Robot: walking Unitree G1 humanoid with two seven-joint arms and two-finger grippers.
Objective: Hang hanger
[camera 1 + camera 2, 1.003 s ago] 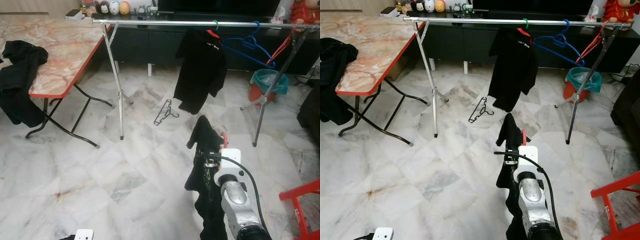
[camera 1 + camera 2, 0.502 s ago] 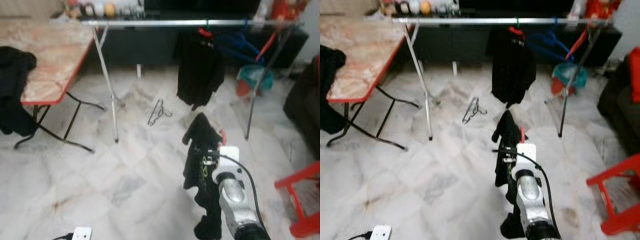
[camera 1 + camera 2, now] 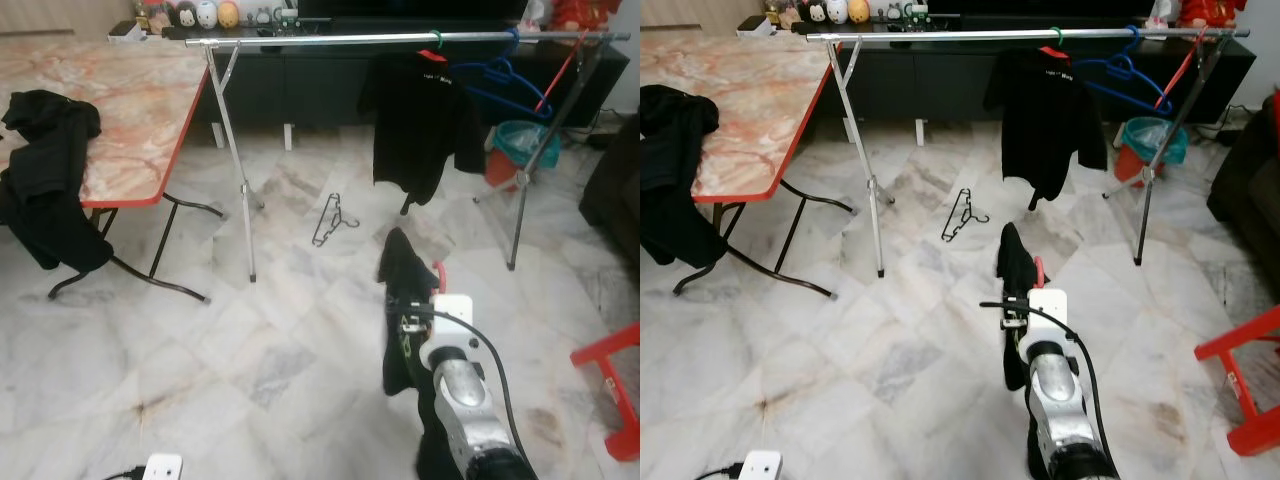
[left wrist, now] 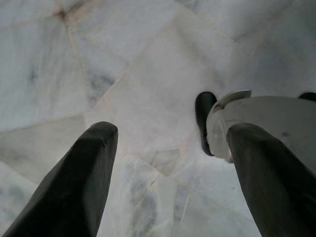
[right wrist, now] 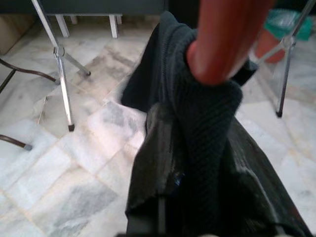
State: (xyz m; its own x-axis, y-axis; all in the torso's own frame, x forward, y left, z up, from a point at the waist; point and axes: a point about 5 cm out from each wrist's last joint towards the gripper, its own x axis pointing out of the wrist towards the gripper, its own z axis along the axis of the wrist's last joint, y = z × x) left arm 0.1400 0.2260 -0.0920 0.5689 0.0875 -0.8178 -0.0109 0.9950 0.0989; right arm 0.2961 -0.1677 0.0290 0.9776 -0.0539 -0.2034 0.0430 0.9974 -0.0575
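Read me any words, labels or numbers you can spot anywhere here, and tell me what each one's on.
No text here can be read for certain.
Small white print on the chest of the hanging black shirt: too small to read.
Greenish print on the black garment carried at the right gripper: blurred and folded, unreadable.

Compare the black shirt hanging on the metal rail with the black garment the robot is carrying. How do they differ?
The black shirt on the silver rail hangs spread out from a green hanger; the black garment in the right gripper is bunched and draped over a red hanger. The rail shirt shows small white lettering; the carried garment shows green marks. Both are dark cloth on hangers.
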